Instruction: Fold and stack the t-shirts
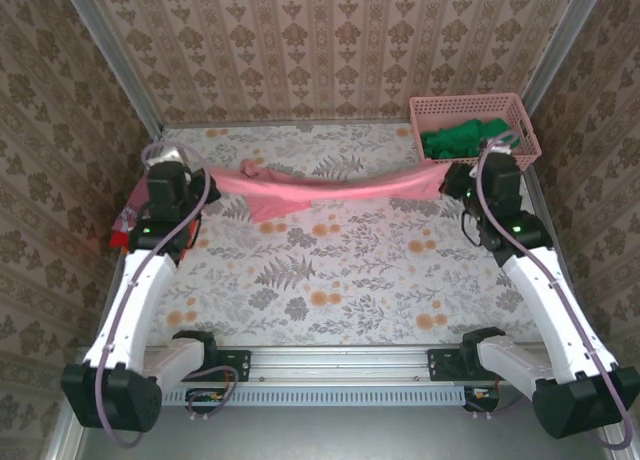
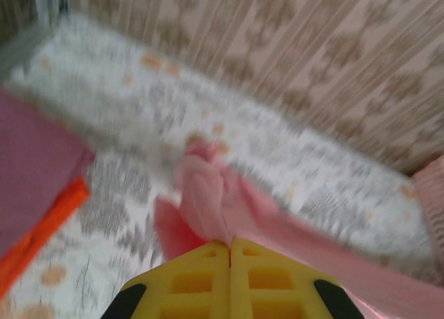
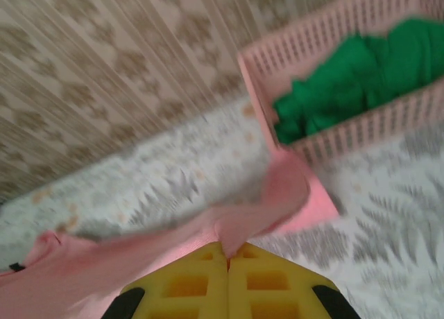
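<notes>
Yellow fingers (image 2: 156, 288): left gripper (image 2: 229, 246) and right gripper (image 3: 227, 248) both pinched closed on salmon-pink t-shirt (image 1: 330, 188), stretched 9-to-3 o'clock over floral tabletop (image 1: 330, 280). Pink basket (image 1: 470, 108) at 1 o'clock. Patterned wallpaper (image 1: 320, 40) behind.

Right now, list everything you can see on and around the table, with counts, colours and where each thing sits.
pink t-shirt: one, salmon pink, stretched between both grippers across the far part of the table
dusty-red t-shirt: one, dusty red, at the table's left edge
orange-red t-shirt: one, orange-red, against the dusty-red t-shirt at the left edge
basket: one, pink lattice, far right corner
green cloth: one bundle, green, inside the basket
table: one, pale floral cover
left gripper: one, yellow fingers, shut on the pink t-shirt's left end
right gripper: one, yellow fingers, shut on its right end
</notes>
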